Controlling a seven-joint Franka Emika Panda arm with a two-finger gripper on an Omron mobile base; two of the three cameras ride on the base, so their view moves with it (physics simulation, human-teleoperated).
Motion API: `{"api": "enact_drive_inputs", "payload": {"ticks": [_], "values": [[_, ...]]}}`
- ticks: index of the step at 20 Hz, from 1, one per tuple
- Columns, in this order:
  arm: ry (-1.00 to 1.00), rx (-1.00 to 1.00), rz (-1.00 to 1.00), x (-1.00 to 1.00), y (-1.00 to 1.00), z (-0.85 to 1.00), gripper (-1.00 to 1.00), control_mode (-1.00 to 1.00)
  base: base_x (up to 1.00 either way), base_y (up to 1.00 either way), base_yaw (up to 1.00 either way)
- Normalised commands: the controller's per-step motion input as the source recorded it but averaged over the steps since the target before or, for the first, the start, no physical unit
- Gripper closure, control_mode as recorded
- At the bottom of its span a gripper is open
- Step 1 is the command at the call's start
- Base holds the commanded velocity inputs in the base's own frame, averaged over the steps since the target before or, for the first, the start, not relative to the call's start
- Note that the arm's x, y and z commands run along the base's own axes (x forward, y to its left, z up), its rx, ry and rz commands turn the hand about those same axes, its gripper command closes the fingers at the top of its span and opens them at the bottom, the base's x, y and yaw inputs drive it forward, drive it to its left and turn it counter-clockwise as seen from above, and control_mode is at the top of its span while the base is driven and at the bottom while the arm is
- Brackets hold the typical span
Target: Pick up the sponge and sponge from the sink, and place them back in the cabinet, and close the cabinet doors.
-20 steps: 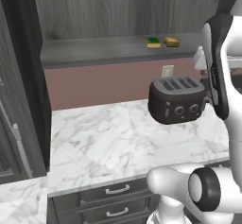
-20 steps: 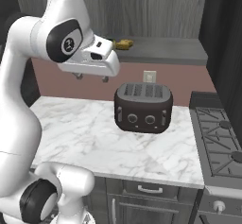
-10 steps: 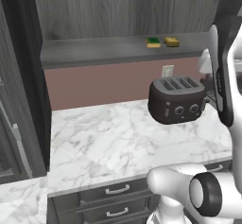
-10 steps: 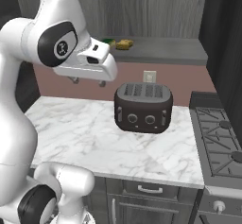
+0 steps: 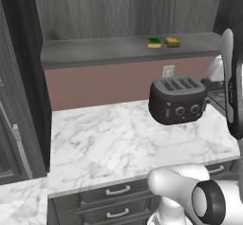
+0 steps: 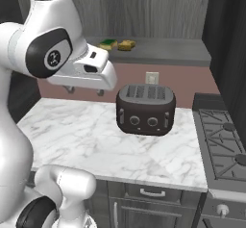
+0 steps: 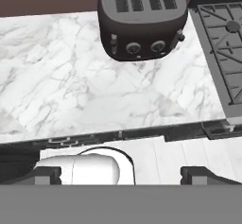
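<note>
- The white marble counter (image 5: 114, 143) is spread across the middle of the left base view and is seen again across the centre of the right base view (image 6: 91, 135) and the upper half of the hand view (image 7: 71, 86).
- The cabinet (image 5: 123, 17) is seen open along the top of the left base view, its flat grey shelf (image 5: 104, 51) laid across the upper part of the frame.
- A stove (image 6: 223, 145) is shown at the right edge of the right base view, beside the counter.
- A dark four-slot toaster (image 5: 178, 100) is set upright on the counter, right of centre in the left base view.
- The hand (image 7: 121, 173) is held released, its two dark tips wide apart at the bottom of the hand view, with nothing between them.
- The green-topped sponge (image 5: 154, 42) and the golden-tan sponge (image 5: 172, 42) are laid side by side on the shelf, upper right of centre in the left base view; whether they touch cannot be told.
</note>
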Motion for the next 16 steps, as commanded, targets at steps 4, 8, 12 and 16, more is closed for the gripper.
{"api": "enact_drive_inputs", "payload": {"ticks": [4,8,12,16], "values": [[0.0,0.0,0.09,-0.44,-0.2,0.0,-1.0,-1.0,0.0,0.0,0.0],[0.0,0.0,0.09,-0.39,-0.23,0.0,-1.0,-1.0,0.0,0.0,0.0],[0.0,0.0,0.09,-0.47,-0.26,0.0,-1.0,-1.0,0.0,0.0,0.0],[0.0,0.0,0.08,-0.37,-0.22,0.0,-1.0,-1.0,0.0,0.0,0.0]]}}
